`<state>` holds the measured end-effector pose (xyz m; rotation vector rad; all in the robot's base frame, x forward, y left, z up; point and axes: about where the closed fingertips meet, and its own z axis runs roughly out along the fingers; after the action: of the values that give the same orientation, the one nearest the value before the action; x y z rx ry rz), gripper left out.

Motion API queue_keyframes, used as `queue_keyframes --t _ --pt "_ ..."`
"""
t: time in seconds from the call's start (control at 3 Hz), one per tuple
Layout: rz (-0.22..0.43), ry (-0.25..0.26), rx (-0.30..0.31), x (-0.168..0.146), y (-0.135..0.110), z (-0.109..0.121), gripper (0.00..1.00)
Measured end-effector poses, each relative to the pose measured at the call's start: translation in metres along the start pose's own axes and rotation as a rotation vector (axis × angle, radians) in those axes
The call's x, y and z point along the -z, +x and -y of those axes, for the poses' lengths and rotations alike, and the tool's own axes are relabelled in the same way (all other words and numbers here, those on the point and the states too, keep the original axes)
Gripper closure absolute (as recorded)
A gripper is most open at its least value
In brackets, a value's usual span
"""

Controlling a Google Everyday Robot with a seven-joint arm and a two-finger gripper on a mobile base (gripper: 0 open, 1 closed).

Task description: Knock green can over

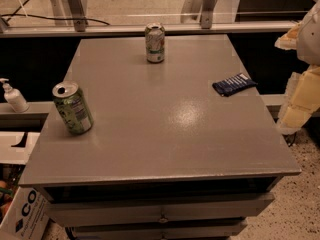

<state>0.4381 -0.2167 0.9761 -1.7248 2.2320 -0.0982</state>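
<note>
Camera view: grey surface (165,114) on a drawer unit, seen from above and in front.

Containers:
- green can (73,108): on its base on the surface, far to the left of the gripper, close to the surface's left edge. It looks tilted in this view, top toward the left. Silver top faces up and shows a dark opening. Contents cannot be told.
- white can (155,42): upright near the surface's far edge, up and to the left of the gripper, well apart from the green can. Green and red markings on its side. Contents cannot be told.
- pump bottle (13,97): white, upright on a ledge off the surface, further left of the gripper than the green can.
- cardboard box (25,211): on the floor at lower left, below the surface. Dark lettering on its side. What is inside is too unclear to name.

Other: dark blue packet (234,84) lies flat near the surface's right edge. It is the item nearest the gripper, just to its left.

Arm pose: the gripper (301,96) is at the right border of the view, beyond the surface's right edge, showing as pale cream and white shapes only partly in frame. It touches none of the items. Whether it is released or clenched cannot be told; nothing is seen in its grasp.
</note>
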Motion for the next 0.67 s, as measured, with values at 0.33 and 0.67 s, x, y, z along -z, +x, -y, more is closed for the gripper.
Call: queue_keyframes --t 0.33,0.67 --pt "0.008 0.001 0.001 0.000 -0.001 0.001 0.00" --pt "0.077 -0.009 -0.019 -0.006 -0.014 0.001 0.00"
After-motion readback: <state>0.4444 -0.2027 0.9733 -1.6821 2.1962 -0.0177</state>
